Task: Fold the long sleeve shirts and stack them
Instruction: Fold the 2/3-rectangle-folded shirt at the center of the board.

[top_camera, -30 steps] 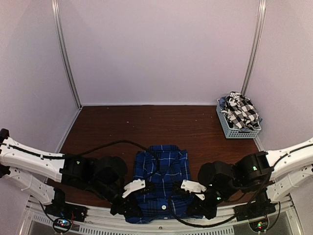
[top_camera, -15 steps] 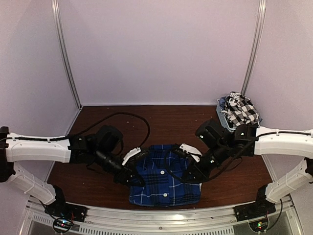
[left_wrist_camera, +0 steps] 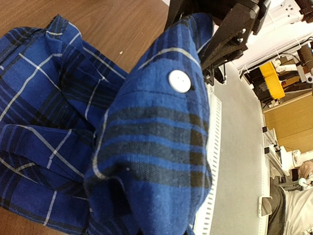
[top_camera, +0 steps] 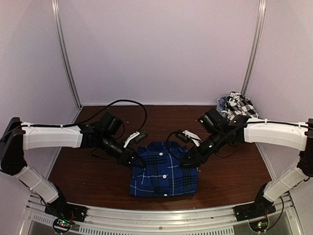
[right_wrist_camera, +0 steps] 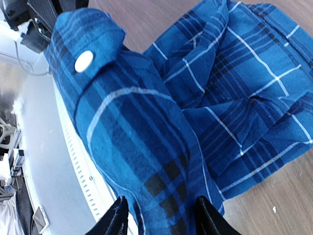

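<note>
a brown table [top_camera: 83, 171] sits in a white booth. in the far right corner is a grey basket [top_camera: 220, 104], mostly hidden behind the right arm. a black-and-white check shirt [top_camera: 240, 105] is piled in it. a black cable [top_camera: 128, 103] loops over the table on the far left. nothing blocks the middle.

the left gripper [top_camera: 136, 163] is pinched tight on the left edge of the blue plaid shirt [top_camera: 164, 176]. it holds that edge up off the table, and a white button shows on the raised cloth.

the right gripper [top_camera: 186, 161] holds the right edge of the blue shirt up off the table between its black fingers.

the blue shirt lies folded in the middle of the table, on the near side. a gripper is at each of its far corners.
</note>
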